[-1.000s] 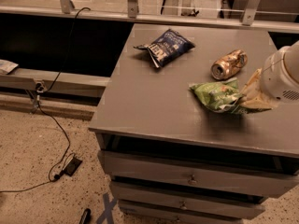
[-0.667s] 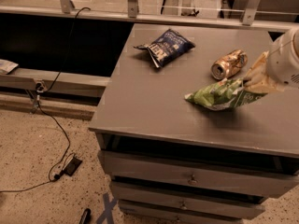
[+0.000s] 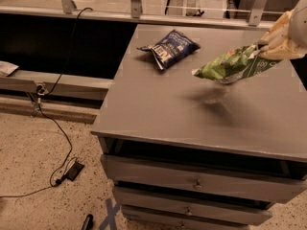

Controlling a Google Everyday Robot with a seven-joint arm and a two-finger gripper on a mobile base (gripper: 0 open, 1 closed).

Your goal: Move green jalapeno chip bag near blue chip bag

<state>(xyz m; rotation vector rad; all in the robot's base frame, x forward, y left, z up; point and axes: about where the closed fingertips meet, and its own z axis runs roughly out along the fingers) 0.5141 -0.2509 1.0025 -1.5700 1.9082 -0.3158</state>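
The green jalapeno chip bag point(image 3: 230, 64) hangs in the air above the right part of the grey cabinet top point(image 3: 158, 104), stretched out leftward. My gripper point(image 3: 273, 44) is at the right edge of the camera view, shut on the bag's right end. The blue chip bag point(image 3: 169, 48) lies crumpled on the cabinet top at the back, to the left of the green bag and a short way from it.
The cabinet has drawers point(image 3: 192, 181) below its front edge. A black cable point(image 3: 53, 128) and a small black box point(image 3: 74, 170) lie on the speckled floor at left. A metal rail point(image 3: 144, 13) runs behind the cabinet. The crushed gold can is hidden behind the lifted bag.
My gripper has lifted the green bag off the cabinet top. The gold can is now hidden.
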